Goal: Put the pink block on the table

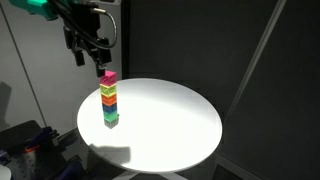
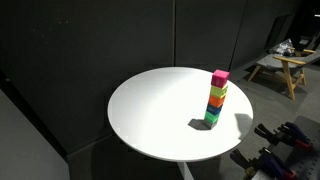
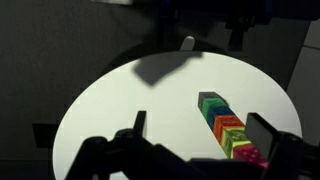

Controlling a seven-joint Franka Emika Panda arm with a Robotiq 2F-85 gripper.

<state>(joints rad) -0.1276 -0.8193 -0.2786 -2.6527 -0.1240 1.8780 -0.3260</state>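
The pink block (image 1: 109, 76) is the top cube of a stack of colored cubes near the edge of the round white table (image 1: 170, 125). It shows in both exterior views, here too (image 2: 220, 76), with yellow, orange and green cubes below it. In the wrist view the pink block (image 3: 250, 153) lies close to the right finger, on top of the stack. My gripper (image 1: 90, 60) hangs open and empty just above and to the side of the stack. Its fingers (image 3: 200, 130) are spread wide, and nothing is between them. The gripper is out of view in an exterior view.
Dark wall panels stand behind the table. A wooden armchair (image 2: 285, 65) stands behind at the right. Cluttered gear lies on the floor (image 1: 25, 145) and beside the table (image 2: 285, 140). The stack casts a shadow on the tabletop (image 2: 198, 124).
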